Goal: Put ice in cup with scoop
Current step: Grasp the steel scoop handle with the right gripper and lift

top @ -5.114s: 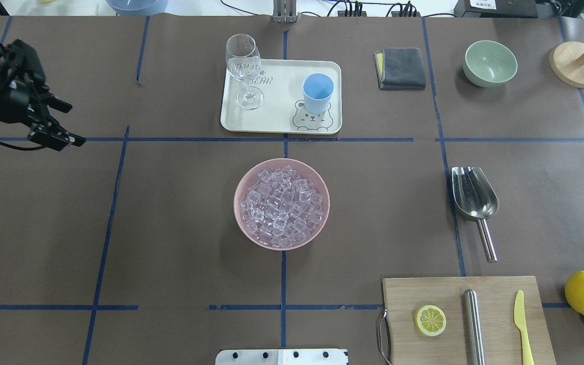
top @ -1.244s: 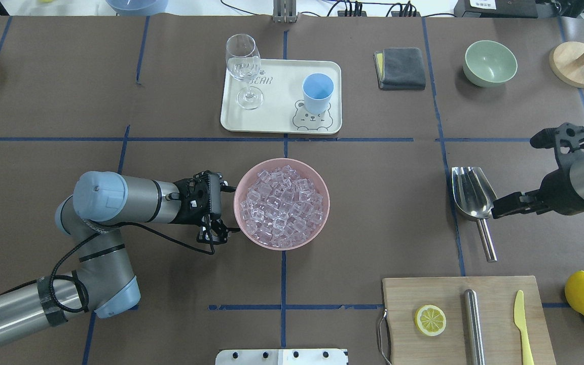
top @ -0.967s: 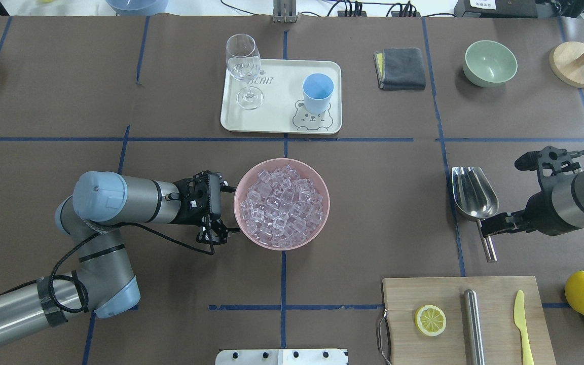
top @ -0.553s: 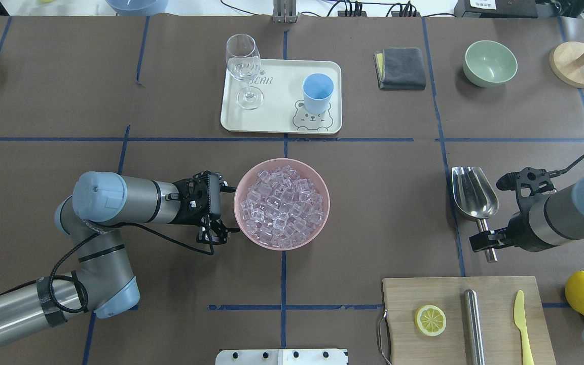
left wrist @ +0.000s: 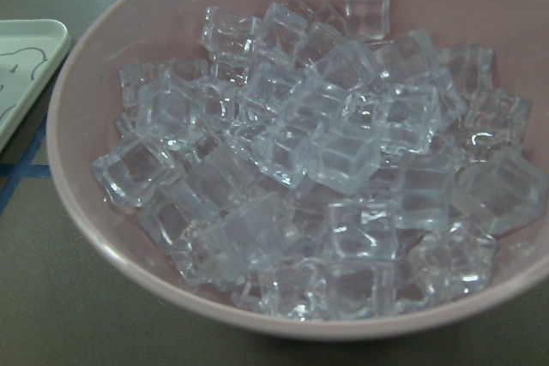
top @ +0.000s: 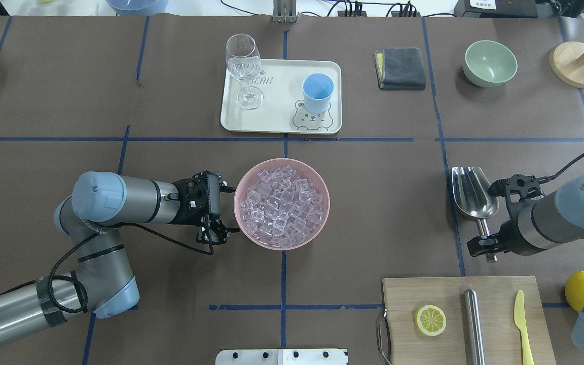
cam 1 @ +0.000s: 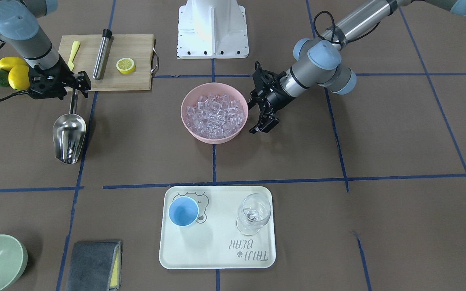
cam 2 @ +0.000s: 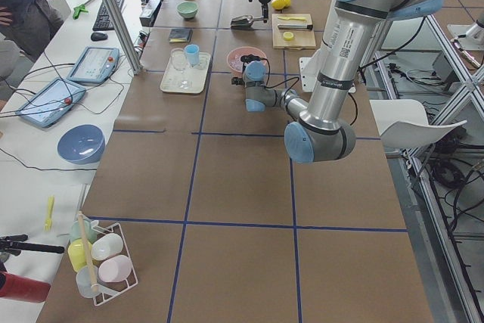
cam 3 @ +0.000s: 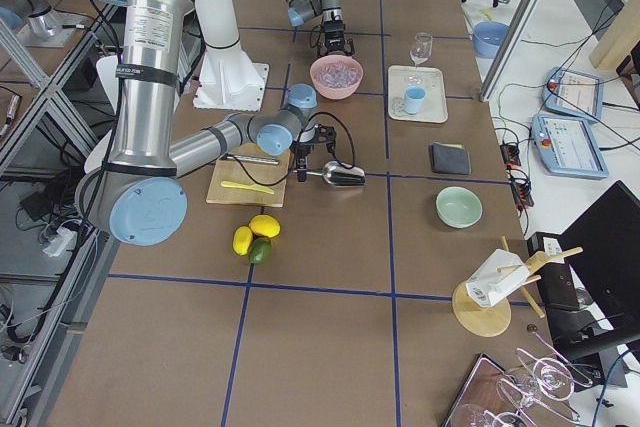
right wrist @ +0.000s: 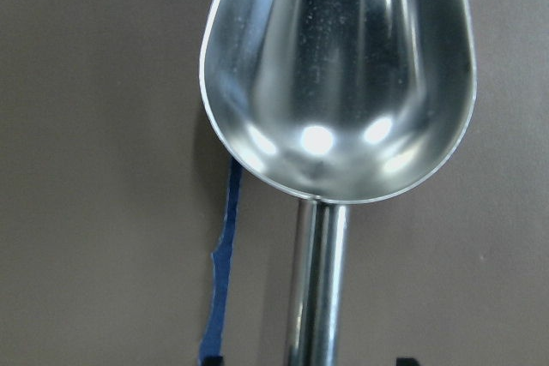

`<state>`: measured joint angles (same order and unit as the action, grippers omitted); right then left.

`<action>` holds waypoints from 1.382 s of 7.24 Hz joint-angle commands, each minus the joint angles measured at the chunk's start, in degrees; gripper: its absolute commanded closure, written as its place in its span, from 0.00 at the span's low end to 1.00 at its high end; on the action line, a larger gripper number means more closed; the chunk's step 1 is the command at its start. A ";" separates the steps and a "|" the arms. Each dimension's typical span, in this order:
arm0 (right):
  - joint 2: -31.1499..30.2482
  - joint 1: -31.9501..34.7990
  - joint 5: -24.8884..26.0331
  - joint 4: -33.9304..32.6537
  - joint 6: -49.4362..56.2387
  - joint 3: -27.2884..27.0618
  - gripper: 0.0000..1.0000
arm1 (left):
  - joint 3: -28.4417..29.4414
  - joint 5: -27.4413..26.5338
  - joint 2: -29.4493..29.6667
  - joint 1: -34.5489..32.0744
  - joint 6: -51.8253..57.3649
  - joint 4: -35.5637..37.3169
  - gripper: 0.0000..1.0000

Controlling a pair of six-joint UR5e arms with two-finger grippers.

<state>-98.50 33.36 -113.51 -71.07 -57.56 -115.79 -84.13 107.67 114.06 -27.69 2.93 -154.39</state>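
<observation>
The ice (top: 282,205) fills a pink bowl (top: 326,213) at the table's middle; it also fills the left wrist view (left wrist: 317,152). My left gripper (top: 228,210) is open and empty at the bowl's left rim. The steel scoop (top: 474,195) lies flat on the table to the right, trough pointing away from me. My right gripper (top: 484,245) is open, one finger on each side of the scoop's handle near its end; the right wrist view shows the scoop (right wrist: 343,66) with gaps beside the handle. The light-blue cup (top: 317,91) stands upright on a white tray (top: 277,116).
A wine glass (top: 244,66) stands on the tray's left part. A cutting board (top: 403,299) with a lemon slice, a steel cylinder and a yellow knife lies just in front of the scoop's handle. Lemons (top: 581,289), a green bowl (top: 489,63) and a grey cloth (top: 401,68) are on the right.
My right gripper has moved from beside the scoop's trough back along it to the end of the handle. My left arm came to the bowl earlier and has stayed still since.
</observation>
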 commanded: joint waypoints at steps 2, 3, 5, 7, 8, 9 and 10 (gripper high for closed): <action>0.06 -0.05 -0.13 -0.03 0.00 0.30 0.50 | -0.07 0.00 -0.15 0.00 -0.03 -0.03 0.00; 0.06 -0.05 -0.21 -0.03 0.00 0.47 0.52 | -0.07 0.00 -0.15 0.00 -0.03 -0.03 0.00; 0.06 -0.05 -0.22 -0.03 0.00 0.47 0.71 | -0.16 0.00 -0.15 0.00 -0.21 -0.12 0.00; 0.32 -0.05 -1.18 0.05 0.17 -0.05 1.00 | -0.16 0.00 -0.15 0.00 -0.21 -0.12 0.00; 1.11 0.04 -1.97 -0.29 0.52 -0.84 1.00 | -0.16 0.00 -0.15 0.00 -0.21 -0.12 0.00; 0.68 1.26 -2.50 -0.73 1.05 -2.41 1.00 | -0.16 0.00 -0.15 0.00 -0.29 -0.12 0.00; 0.59 1.79 -2.76 -1.00 1.83 -4.25 1.00 | -0.33 -0.09 -0.15 0.00 -0.30 -0.12 0.00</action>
<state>-97.81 34.36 -115.80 -71.69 -56.53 -118.06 -84.35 107.65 113.91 -27.69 2.67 -154.51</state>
